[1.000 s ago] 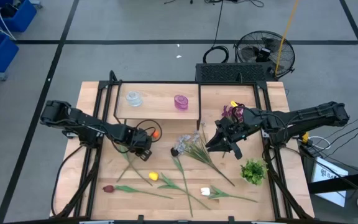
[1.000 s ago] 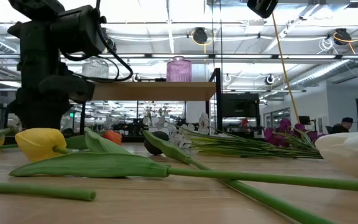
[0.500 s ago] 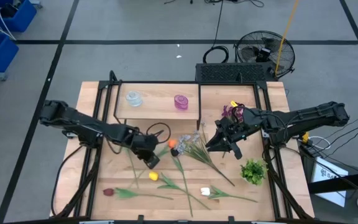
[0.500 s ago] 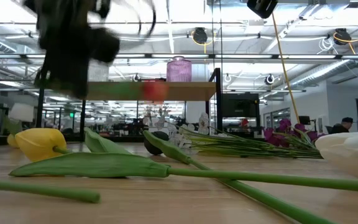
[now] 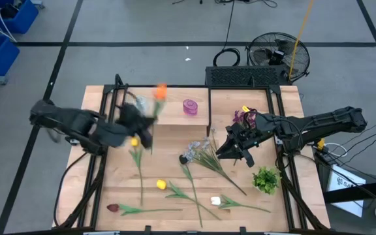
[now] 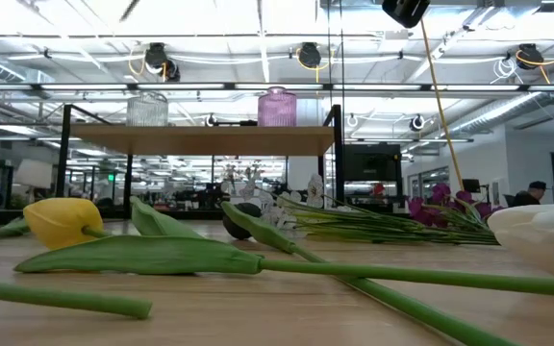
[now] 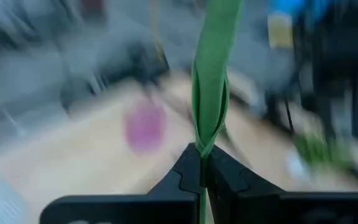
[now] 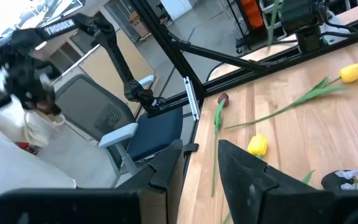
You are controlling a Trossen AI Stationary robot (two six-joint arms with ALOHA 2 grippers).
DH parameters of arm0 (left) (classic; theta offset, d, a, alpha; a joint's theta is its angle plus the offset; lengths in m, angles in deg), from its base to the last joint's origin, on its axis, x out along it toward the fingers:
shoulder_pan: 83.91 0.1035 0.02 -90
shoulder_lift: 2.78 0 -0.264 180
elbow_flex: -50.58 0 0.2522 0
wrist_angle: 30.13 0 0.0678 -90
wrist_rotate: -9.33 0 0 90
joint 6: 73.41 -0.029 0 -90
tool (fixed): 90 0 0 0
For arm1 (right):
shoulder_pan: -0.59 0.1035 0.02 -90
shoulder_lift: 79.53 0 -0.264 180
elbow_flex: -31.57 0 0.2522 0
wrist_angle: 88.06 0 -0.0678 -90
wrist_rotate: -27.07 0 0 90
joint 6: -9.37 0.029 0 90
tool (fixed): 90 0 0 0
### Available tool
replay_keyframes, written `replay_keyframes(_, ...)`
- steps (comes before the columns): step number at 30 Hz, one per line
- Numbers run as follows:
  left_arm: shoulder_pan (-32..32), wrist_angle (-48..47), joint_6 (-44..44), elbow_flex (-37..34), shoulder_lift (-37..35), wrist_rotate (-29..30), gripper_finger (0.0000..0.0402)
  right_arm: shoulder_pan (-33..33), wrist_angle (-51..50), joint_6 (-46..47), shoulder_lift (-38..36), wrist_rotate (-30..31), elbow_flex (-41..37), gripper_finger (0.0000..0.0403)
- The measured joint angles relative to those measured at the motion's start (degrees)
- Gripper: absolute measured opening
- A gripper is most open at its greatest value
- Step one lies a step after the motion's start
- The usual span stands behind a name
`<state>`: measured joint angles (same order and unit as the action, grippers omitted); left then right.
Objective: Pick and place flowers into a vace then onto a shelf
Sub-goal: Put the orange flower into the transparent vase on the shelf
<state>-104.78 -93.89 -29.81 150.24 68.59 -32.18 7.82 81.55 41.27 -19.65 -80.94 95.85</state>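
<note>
Right wrist view shows "TROSSEN" on the far arm; left gripper (image 7: 201, 177) clamps a green stem (image 7: 211, 74).

— Where do you see the shelf (image 5: 168, 112)?
— At the table's (image 5: 286, 104) back, left of centre, with two vases (image 5: 189, 106) on it.
— And your left gripper (image 5: 143, 130)?
— Just in front of the shelf, its held flower (image 5: 160, 91) reaching over the board.
— The other flowers (image 5: 201, 156)?
— Loose on the table in front, between both arms; your right gripper (image 5: 230, 150) lies right of them.
</note>
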Motion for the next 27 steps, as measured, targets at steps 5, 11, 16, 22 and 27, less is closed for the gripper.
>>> replay_keyframes(5, 2.3, -1.2, -4.6, 0.6, -4.3, 21.2, 0.0009, 0.0, 0.3, 0.2, 0.0, 0.3, 0.0, 0.0093)
replay_keyframes(11, 7.8, -0.8, -14.9, -1.9, -5.8, 33.4, 0.0009, 0.0, 0.3, -0.1, 0.0, 0.3, 0.0, 0.0093)
replay_keyframes(16, 14.0, -0.7, -13.2, -3.6, -5.7, 32.5, 0.0009, 0.0, 0.3, 0.0, 0.0, 0.4, 0.0, 0.0093)
replay_keyframes(22, 20.3, 1.8, -12.4, -8.2, -4.8, 29.4, 0.0016, 0.0, 0.3, 0.0, 0.0, 0.4, 0.0, 0.0093)
replay_keyframes(27, 22.4, 8.9, -16.8, -11.0, -4.8, 26.4, 0.0008, 0.0, 0.3, 0.3, 0.0, 0.4, 0.0, 0.0093)
